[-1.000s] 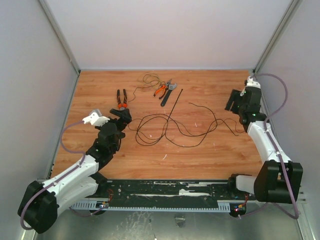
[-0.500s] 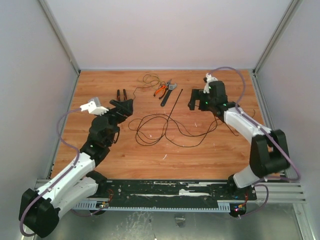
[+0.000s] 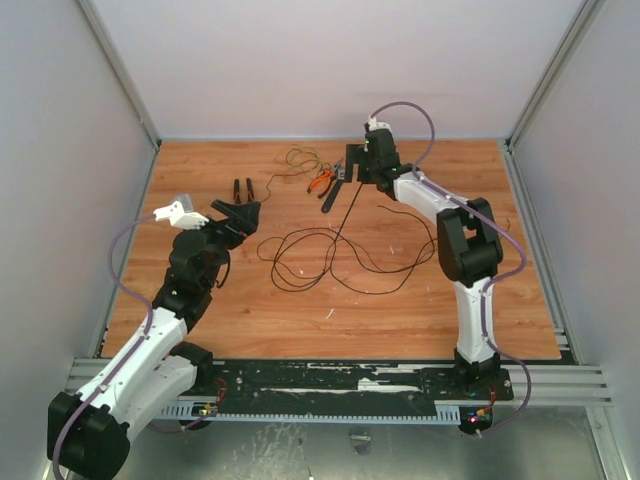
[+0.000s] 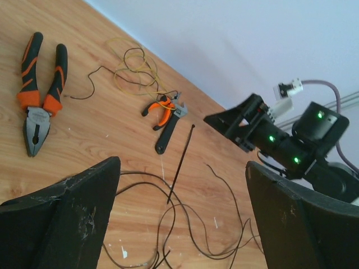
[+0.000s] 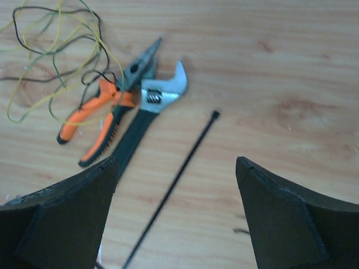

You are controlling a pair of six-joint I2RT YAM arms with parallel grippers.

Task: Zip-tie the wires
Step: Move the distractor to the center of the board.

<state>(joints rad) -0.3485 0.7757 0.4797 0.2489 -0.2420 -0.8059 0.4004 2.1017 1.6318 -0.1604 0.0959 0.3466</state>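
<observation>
The wires [image 3: 364,292] lie in loose dark loops on the wooden table, and the left wrist view shows them [image 4: 174,216] between its fingers. The zip tie [image 3: 348,208], a thin straight black strip, lies just behind the loops with its near end crossing them. My right gripper [image 3: 358,165] hangs open above the strip's far end; in its own view the zip tie [image 5: 190,154] runs on the table between the spread fingers of the right gripper [image 5: 176,162], untouched. My left gripper [image 3: 240,213] is open at the left of the loops, holding nothing. Ahead of the left gripper [image 4: 182,163] lies the zip tie [image 4: 187,145].
Black-and-orange pliers [image 3: 243,190] lie just behind the left gripper. Orange-handled pliers [image 3: 320,181] and an adjustable wrench [image 3: 335,190] lie beside the zip tie's far end, with a tangle of thin yellow wire [image 3: 300,158] behind them. Grey walls enclose the table.
The right arm swung from the table's right edge across to the back middle, over the zip tie's far end. The left gripper shifted slightly back and left, away from the loops.
</observation>
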